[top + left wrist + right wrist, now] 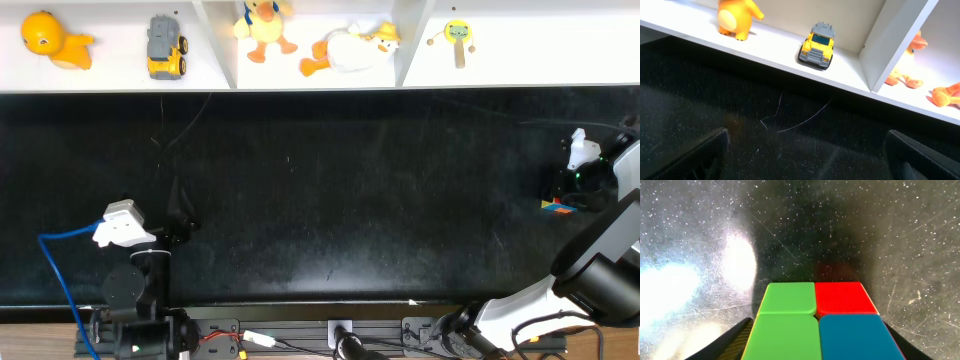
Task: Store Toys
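At the far right of the black table (330, 200), well apart from the white shelf (300, 88), keep the right gripper (817, 326) pinched on the puzzle cube (840, 299), fingers (732, 337) flat against two opposite sides. Check for a square, centred hold before lifting; hard to tell whether lifted or resting on the surface. Rise straight up first, avoiding any drag across the table, then carry toward the nearest compartment, the rightmost one, holding a small rattle-like toy (458, 40). Aim for the bare floor beside that toy, staying off the white divider (413, 40) and the front ledge. Come in high enough to clear the ledge, lower gently, and let go only with the cube seated flat, to prevent tipping or rolling back out. Expect a smooth, hard cube to slip under a light or skewed grip, so squeeze firmly without twisting. Leave the left gripper (806, 134), spread wide and holding nothing, well above the table in front of the yellow truck (817, 45) and orange duck (735, 17), out of the way.
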